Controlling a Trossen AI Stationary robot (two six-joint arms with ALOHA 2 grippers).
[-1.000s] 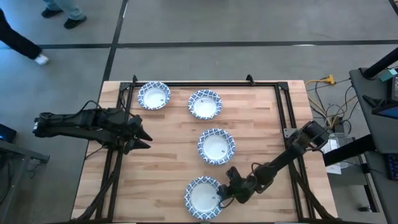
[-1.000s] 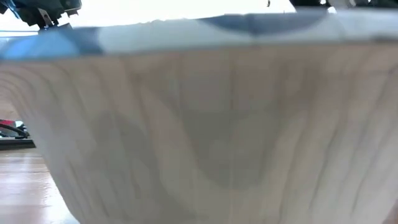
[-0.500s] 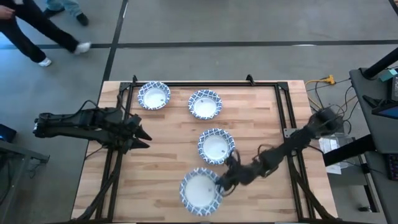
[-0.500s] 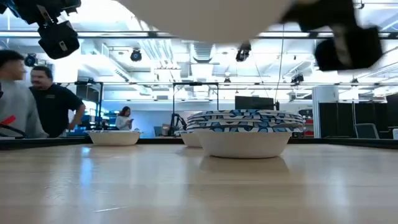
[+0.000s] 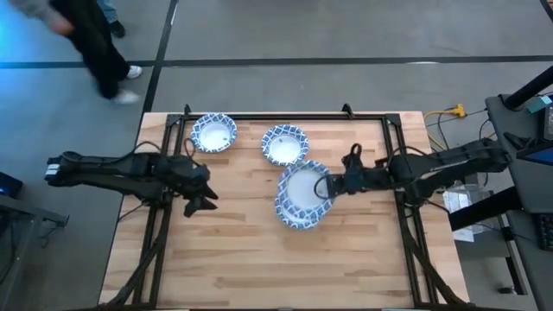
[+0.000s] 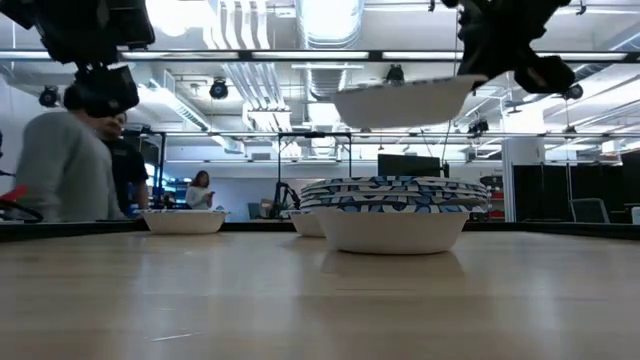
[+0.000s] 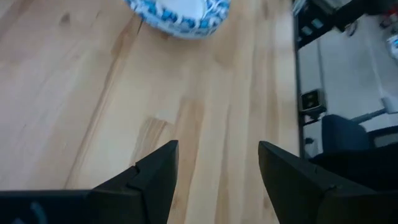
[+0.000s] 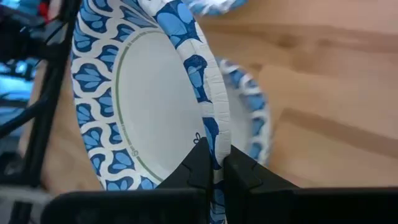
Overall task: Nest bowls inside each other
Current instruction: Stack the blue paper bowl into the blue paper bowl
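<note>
A bowl (image 5: 304, 187) is clamped by its rim in the right gripper (image 5: 331, 184) above a tabletop bowl (image 5: 298, 214) for nesting; the left gripper (image 5: 200, 186) is held apart, idle.

The table (image 5: 251, 250) is pale wood with a smooth, slightly glossy grain. The bowls (image 8: 149, 93) look like thin matt paper. The fingers (image 7: 155, 174) are dull black plastic.

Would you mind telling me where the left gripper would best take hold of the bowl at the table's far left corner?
Probably the scalloped rim of the far-left bowl, on its near side, facing the open left gripper. The bowl sits upright and shallow, so one finger inside and one outside, coming from above, would pinch the thin edge, as the right gripper holds its bowl.
</note>
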